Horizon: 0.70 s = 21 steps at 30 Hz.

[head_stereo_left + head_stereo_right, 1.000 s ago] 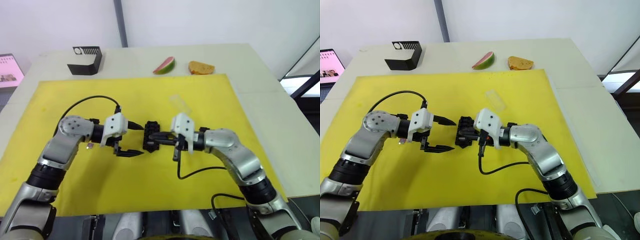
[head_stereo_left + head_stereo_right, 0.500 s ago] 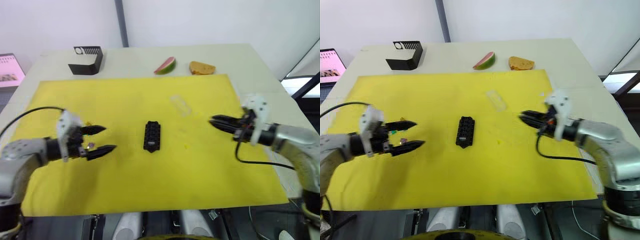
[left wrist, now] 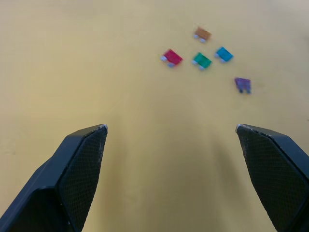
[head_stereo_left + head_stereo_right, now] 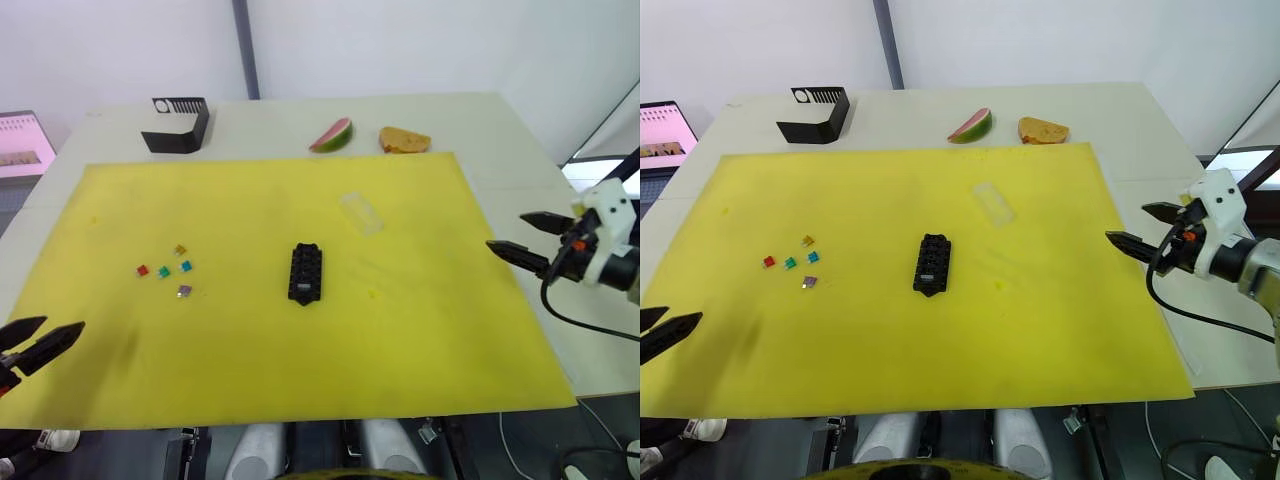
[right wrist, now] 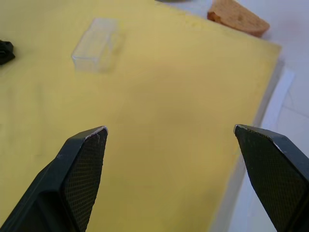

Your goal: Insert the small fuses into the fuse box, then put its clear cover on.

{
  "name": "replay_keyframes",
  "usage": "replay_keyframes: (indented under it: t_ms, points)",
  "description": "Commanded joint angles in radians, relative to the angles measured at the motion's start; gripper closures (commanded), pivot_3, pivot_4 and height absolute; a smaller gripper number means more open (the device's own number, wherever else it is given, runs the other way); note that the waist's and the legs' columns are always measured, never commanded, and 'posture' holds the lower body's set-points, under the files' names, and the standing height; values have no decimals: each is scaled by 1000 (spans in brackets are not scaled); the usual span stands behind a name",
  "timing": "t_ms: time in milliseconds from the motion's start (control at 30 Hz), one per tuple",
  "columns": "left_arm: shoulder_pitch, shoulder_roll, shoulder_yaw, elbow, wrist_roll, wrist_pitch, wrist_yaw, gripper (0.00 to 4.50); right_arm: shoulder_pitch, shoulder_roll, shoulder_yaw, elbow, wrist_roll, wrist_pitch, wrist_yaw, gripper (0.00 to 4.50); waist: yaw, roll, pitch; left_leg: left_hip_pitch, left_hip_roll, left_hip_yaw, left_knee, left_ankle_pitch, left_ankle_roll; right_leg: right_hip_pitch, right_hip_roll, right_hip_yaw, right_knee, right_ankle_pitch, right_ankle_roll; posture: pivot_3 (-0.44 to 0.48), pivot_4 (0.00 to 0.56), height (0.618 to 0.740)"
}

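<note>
The black fuse box (image 4: 306,272) lies alone at the middle of the yellow mat (image 4: 420,330), with a pale spot in one slot at its near end. Several small fuses lie loose to its left: red (image 4: 143,270), green (image 4: 163,272), teal (image 4: 186,266), amber (image 4: 180,250) and purple (image 4: 184,291). The clear cover (image 4: 361,212) rests behind and right of the box. My left gripper (image 4: 62,325) is open and empty at the mat's near left edge, pointing toward the fuses (image 3: 202,60). My right gripper (image 4: 505,230) is open and empty at the mat's right edge, facing the cover (image 5: 95,44).
A black angular holder (image 4: 177,122) with white stripes stands at the table's back left. A watermelon slice (image 4: 331,133) and a piece of bread (image 4: 404,138) lie behind the mat. A pink screen (image 4: 25,140) sits off the table's left side.
Both arms have drawn back from the fuse box, left arm to the near left, right arm to the right edge. The right gripper has gone from shut to open.
</note>
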Motion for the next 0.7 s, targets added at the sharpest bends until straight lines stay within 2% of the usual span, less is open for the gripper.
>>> replay_keyframes:
  t_ms: [33, 167, 333, 500, 633, 700]
  points:
    - [-62, 25, 4, -27, -101, 88, 36, 0, -78, 34, 65, -108, 56, 33, -19, 70, -2, 1, 0, 0, 0, 0, 0, 0, 0, 0, 0, 0, 0, 0, 0, 0, 150, 740]
    - [-161, 95, -74, 50, -178, 238, 31, 0, -203, 104, 174, -229, 157, 100, -17, 70, -4, 1, 0, -1, 0, 0, 0, 0, 0, -1, 0, 0, 1, 0, 0, 0, 150, 740]
    - [-315, 218, -201, 264, -229, 410, -49, 0, -378, 210, 346, -296, 225, 114, 36, 70, -7, 1, 0, -1, 0, 0, 0, 0, 0, -3, 1, 0, 1, 0, 0, 0, 150, 740]
    - [-436, 295, -322, 495, -166, 396, -128, 0, -511, 312, 477, -237, 179, 64, 61, 70, -7, 1, 0, -3, 0, 0, -1, 0, 0, -5, 0, 0, 0, 0, 0, 0, 150, 740]
    - [-512, 290, -384, 612, -124, 362, -161, 0, -546, 354, 520, -207, 148, 32, 72, 70, -4, 0, 0, -5, 0, 0, 0, 0, 0, -6, 0, 0, 1, 0, 0, 0, 150, 740]
    - [-534, 277, -410, 644, -105, 342, -173, 0, -549, 362, 529, -204, 140, 24, 75, 70, -4, -1, -1, -10, 0, 0, 1, 0, 0, -11, 0, 0, 1, 0, 0, 0, 150, 740]
